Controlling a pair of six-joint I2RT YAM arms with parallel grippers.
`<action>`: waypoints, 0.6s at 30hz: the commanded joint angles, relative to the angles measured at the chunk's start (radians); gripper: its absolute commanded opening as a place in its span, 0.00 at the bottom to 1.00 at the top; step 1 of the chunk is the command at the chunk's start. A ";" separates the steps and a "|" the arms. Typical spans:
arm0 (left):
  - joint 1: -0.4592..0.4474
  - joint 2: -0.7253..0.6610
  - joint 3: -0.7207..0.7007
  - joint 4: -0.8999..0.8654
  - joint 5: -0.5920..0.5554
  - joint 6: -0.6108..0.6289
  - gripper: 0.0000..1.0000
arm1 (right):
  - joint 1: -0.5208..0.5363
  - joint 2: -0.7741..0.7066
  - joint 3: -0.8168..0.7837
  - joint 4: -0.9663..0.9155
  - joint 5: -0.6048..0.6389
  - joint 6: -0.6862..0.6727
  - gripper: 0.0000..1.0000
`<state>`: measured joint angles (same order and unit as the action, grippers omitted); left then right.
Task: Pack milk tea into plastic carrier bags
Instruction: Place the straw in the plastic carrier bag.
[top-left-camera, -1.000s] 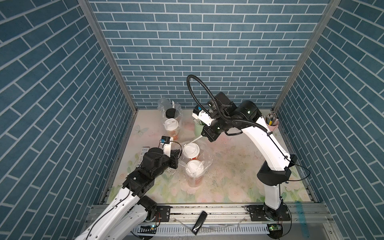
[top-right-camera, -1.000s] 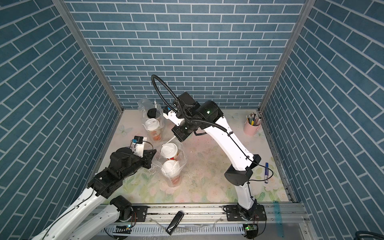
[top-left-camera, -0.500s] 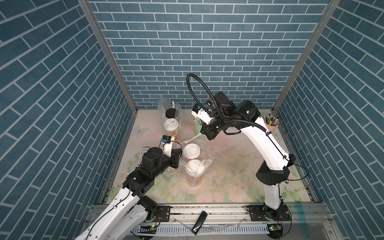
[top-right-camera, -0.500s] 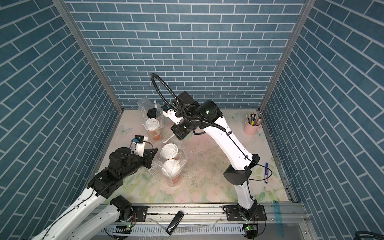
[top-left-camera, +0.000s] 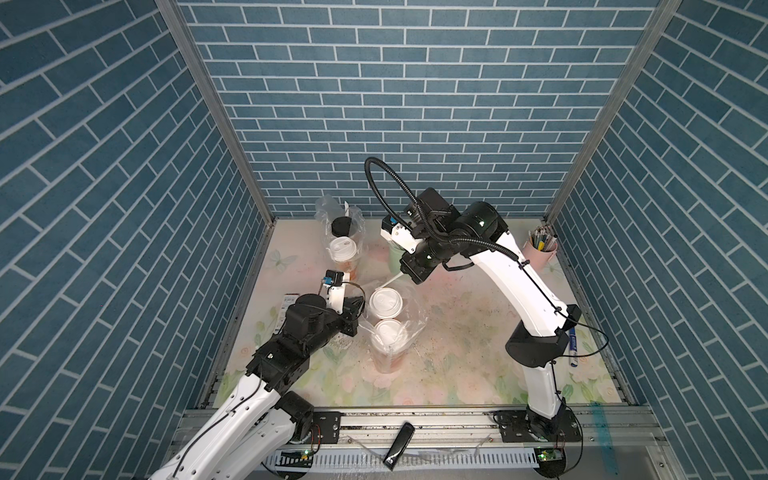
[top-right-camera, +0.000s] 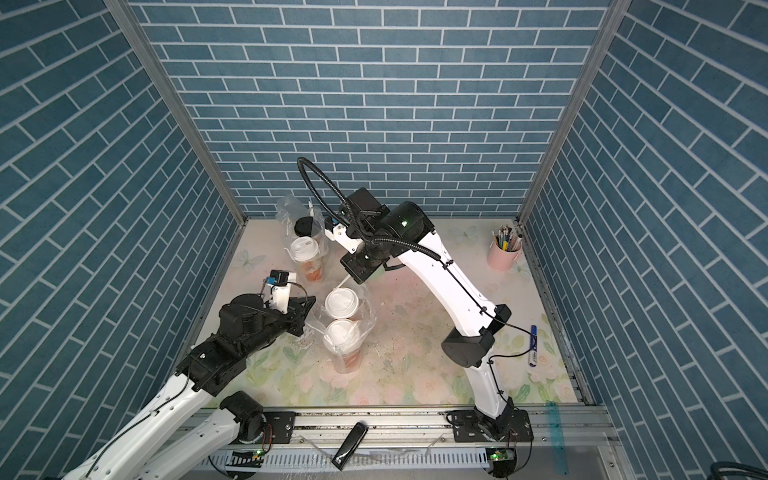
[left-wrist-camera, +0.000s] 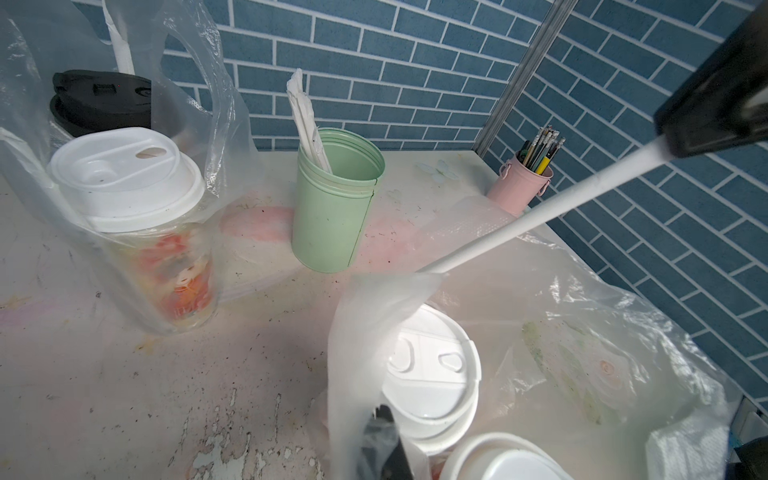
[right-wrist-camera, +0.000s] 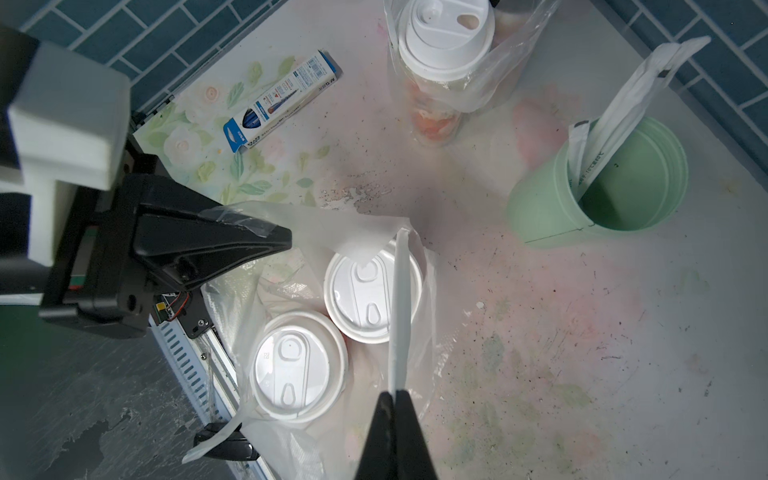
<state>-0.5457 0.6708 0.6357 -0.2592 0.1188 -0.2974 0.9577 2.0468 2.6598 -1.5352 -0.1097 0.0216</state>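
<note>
Step in hand, by my reading: slipping a straw into the front bag. All places are given from the green cup (left-wrist-camera: 332, 216) of wrapped straws.

Front bag (top-left-camera: 415, 324) stands on the rail side of the green cup, mouth up. Two white-lidded cups (right-wrist-camera: 372, 291) sit upright inside it, touching. Back bag (top-left-camera: 322, 210) sits just beside the green cup on the left arm's side. It holds a black-lidded cup (top-left-camera: 342, 226), another white-lidded one and a straw.

Left gripper (left-wrist-camera: 386, 419) is closed on the front bag's handle film and lifts it. Right gripper (right-wrist-camera: 394, 395) is pinched tight on a wrapped straw (right-wrist-camera: 399, 311). The straw slants over the lid nearer the green cup, and its tip meets a raised flap of film at the mouth.

To do it well, I judge:
- Hold the mouth wide and taut so the tip clears that flap.
- Aim for the gap between lid and bag wall, not the lid itself.
- Let go only once the straw leans inside.
- Watch the film, which is slack and may snag the tip.

Room: blue brick walls (top-left-camera: 395, 104) on three sides. Table (top-left-camera: 457, 299) has a faded floral top, scuffed and speckled. Pink pen cup (top-left-camera: 538, 253) stands well apart from the green cup, in the right back corner. Blue marker (top-right-camera: 533, 347) lies at the right edge, railward of the green cup.
</note>
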 joint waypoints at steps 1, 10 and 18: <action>-0.001 0.001 0.004 0.041 -0.019 0.013 0.00 | 0.006 0.031 -0.002 -0.045 0.015 0.008 0.00; 0.000 0.044 -0.001 0.069 -0.024 0.012 0.00 | 0.006 0.102 0.042 -0.021 0.016 0.019 0.03; -0.001 0.059 -0.001 0.078 -0.024 0.011 0.00 | 0.005 0.131 0.039 0.044 0.016 0.034 0.21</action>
<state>-0.5457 0.7315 0.6353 -0.2031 0.1051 -0.2977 0.9577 2.1654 2.6743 -1.5143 -0.0998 0.0444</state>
